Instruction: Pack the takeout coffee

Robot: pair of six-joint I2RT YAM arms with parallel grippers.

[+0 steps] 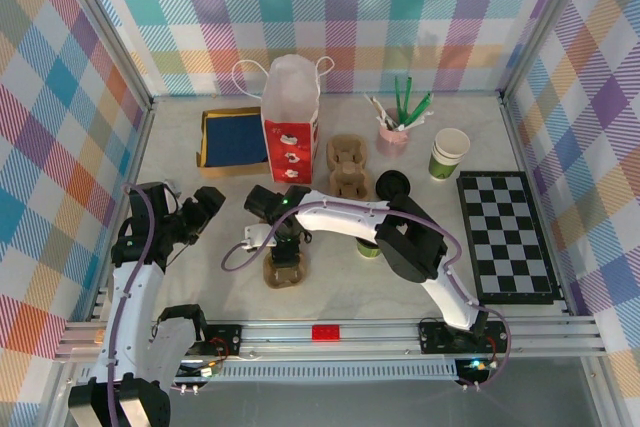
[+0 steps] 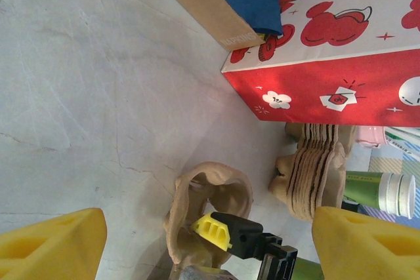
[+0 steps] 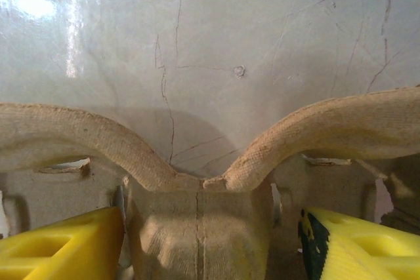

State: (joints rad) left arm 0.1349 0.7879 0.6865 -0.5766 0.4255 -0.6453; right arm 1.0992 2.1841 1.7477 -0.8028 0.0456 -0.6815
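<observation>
The takeout coffee (image 1: pixel 368 249) stands under my right arm's forearm, so just a strip of its olive-green body shows; that body also peeks in at the bottom of the left wrist view (image 2: pixel 306 272). A brown pulp cup carrier (image 1: pixel 285 271) lies on the table left of it. My right gripper (image 1: pixel 287 247) points down into the carrier, one finger in each well. Its yellow pads (image 3: pixel 59 244) straddle the centre post (image 3: pixel 197 227) without touching it. My left gripper (image 1: pixel 207 203) hovers open to the left with nothing between its fingers (image 2: pixel 52 244).
The red paper bag (image 1: pixel 290 132) stands at the back with a blue napkin box (image 1: pixel 232 137) beside it. A stack of carriers (image 1: pixel 347 165), a loose black lid (image 1: pixel 393 185), a lidless cup stack (image 1: pixel 449 154), a pink cup of straws (image 1: pixel 393 135) and a checkerboard (image 1: pixel 508 237) lie to the right.
</observation>
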